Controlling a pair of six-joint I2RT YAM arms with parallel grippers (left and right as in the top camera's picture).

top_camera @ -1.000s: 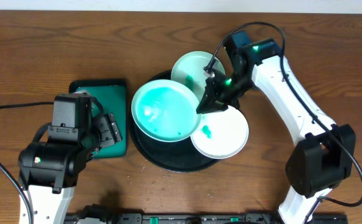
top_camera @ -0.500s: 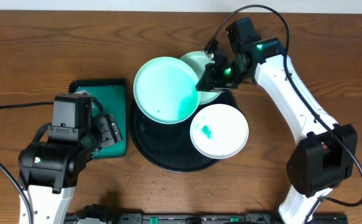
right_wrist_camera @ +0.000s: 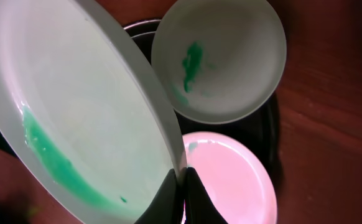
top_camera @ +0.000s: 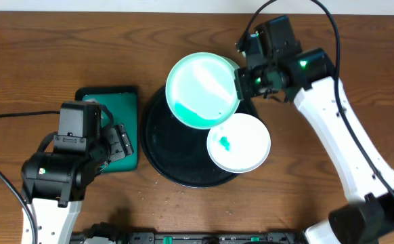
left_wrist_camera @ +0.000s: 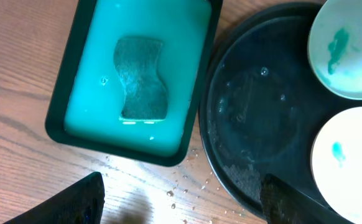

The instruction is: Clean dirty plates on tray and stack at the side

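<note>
Overhead view: the right end effector [top_camera: 240, 84] is clenched on the rim of a pale mint plate [top_camera: 202, 90], holding it tilted above the black tray's [top_camera: 163, 159] far side (green liquid pools along its lower edge). A far plate [right_wrist_camera: 218, 59] and a near plate [top_camera: 239, 144], both green-smeared, rest at the tray's right side. The left end effector [left_wrist_camera: 181, 205] hangs released over the worktop [left_wrist_camera: 19, 174], just near of the green tray [left_wrist_camera: 81, 93] holding a sponge [left_wrist_camera: 142, 79].

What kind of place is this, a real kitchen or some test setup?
Probably a robot test bench staged for dishwashing, not a kitchen: robot arms at a wooden table, a green tray of liquid holding a sponge, and green-smeared plates over a black tray.
</note>
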